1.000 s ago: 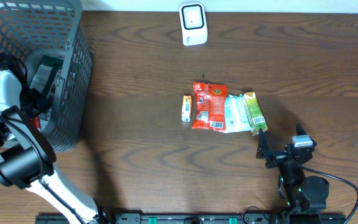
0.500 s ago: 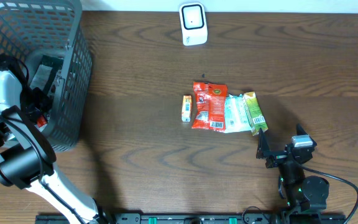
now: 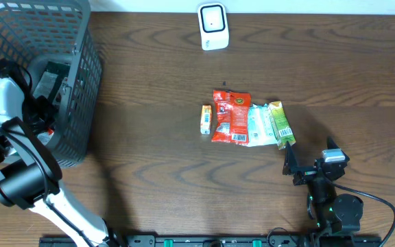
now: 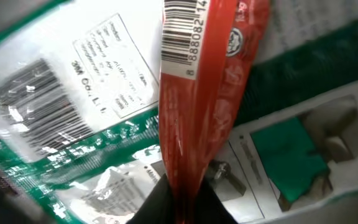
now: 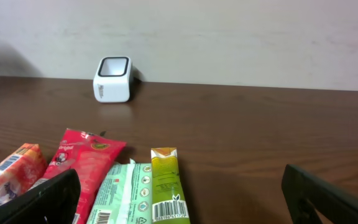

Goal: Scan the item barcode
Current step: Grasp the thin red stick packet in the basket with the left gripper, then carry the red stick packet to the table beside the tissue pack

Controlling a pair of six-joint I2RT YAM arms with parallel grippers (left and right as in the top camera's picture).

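We work on a dark brown wood-grain table (image 3: 149,171). A plain pale wall (image 5: 241,37) rises behind its far edge, and the white scanner (image 3: 212,26) stands at that edge. The left gripper (image 4: 180,202) is down inside the grey mesh basket (image 3: 81,82) at the table's left, clamped on a red packet (image 4: 197,93) whose barcode shows. The right gripper (image 3: 310,165) rests near the front edge with its jaws spread wide, empty, just beside a row of four packets (image 3: 231,116).
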